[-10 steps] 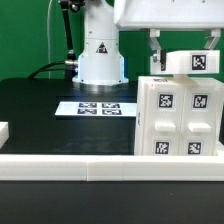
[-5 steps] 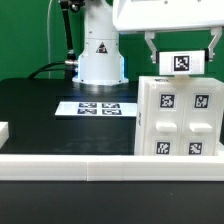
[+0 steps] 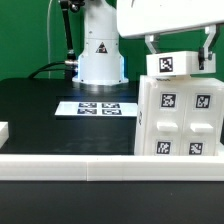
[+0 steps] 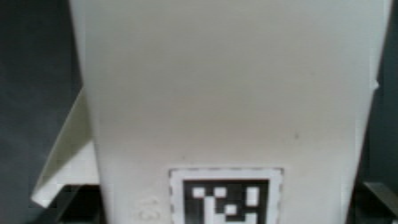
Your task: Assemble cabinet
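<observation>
The cabinet (image 3: pixel 180 118) is a large white box with four small tagged panels, standing at the exterior view's right on the black table. My gripper (image 3: pixel 180 62) hangs just above its top and is shut on a small white tagged block (image 3: pixel 176 63), held between the fingers (image 3: pixel 150 48). In the wrist view the white block (image 4: pixel 231 100) fills most of the frame, with its tag near the fingers; the cabinet below is mostly hidden.
The marker board (image 3: pixel 97 107) lies flat on the black table in front of the robot base (image 3: pixel 100 60). A white rail (image 3: pixel 60 165) runs along the table's front edge, with a small white piece (image 3: pixel 4 131) at the exterior view's left.
My gripper has turned in place with the small tagged block, keeping it over the cabinet's top. The cabinet has not moved.
</observation>
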You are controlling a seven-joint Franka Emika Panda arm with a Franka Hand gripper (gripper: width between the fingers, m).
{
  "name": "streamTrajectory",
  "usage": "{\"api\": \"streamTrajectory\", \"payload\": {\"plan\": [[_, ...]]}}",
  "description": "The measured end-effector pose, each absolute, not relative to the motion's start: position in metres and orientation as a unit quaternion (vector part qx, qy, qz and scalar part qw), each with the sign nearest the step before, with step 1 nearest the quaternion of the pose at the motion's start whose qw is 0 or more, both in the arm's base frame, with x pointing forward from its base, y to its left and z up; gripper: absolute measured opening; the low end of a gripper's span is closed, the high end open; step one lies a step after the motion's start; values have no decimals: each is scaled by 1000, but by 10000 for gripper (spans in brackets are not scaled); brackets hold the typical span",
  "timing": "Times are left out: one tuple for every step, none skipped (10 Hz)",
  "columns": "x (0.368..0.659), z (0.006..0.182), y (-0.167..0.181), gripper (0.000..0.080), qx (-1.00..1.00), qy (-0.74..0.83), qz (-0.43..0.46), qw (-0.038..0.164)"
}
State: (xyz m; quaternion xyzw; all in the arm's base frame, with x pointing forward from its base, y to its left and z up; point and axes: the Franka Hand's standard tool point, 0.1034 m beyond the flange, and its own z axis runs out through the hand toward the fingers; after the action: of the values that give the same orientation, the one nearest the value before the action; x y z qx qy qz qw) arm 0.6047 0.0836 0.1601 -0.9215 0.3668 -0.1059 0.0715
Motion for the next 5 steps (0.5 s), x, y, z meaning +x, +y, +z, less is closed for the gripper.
{"api": "streamTrajectory", "payload": {"plan": [[605, 160, 84, 563, -907, 402, -106, 76], [605, 160, 83, 563, -894, 428, -103, 80], [604, 159, 81, 563, -874, 468, -99, 90], [604, 158, 79, 563, -858, 494, -98, 97], [604, 157, 78, 563, -829, 541, -92, 108]]}}
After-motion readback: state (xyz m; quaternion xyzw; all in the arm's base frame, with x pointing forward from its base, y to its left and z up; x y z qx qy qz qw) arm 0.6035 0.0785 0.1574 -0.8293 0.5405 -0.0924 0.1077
